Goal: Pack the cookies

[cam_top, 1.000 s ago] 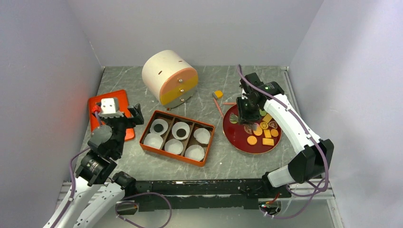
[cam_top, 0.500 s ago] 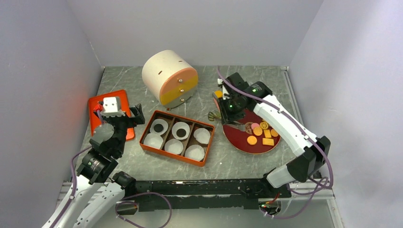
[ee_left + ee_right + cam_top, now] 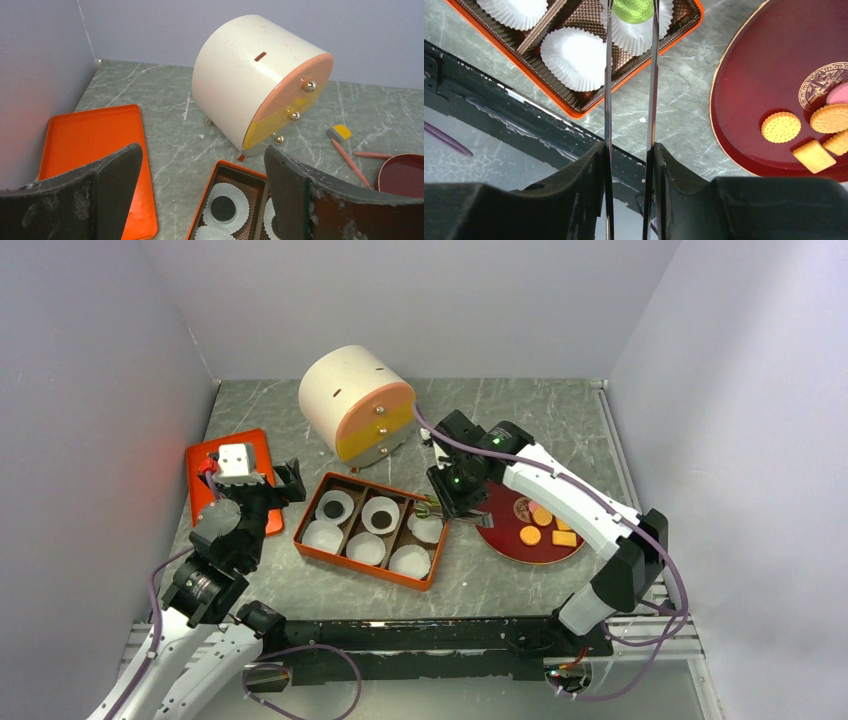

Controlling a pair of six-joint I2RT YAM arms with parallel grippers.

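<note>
Left gripper point(image 3: 202, 175): jaws wide apart, empty, near the orange lid point(image 3: 95, 145).
Right gripper point(image 3: 629, 152): clamped on metal tongs point(image 3: 607, 75) that pinch a green cookie point(image 3: 634, 9) over the paper cup point(image 3: 639, 37) in the box's point(image 3: 574, 107) far right compartment.
Handling: centre the cookie, lower it, then ease the squeeze.
Other cookies point(image 3: 780, 127): on the red plate point(image 3: 744, 60).
Unclear: the tong tips are cut off, so whether the cookie touches the cup cannot be told.

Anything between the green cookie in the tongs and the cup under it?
Nothing visible. The green cookie, pinched in the tongs that the right gripper holds, is directly over a white paper cup in the orange box; the cup looks bare.
</note>
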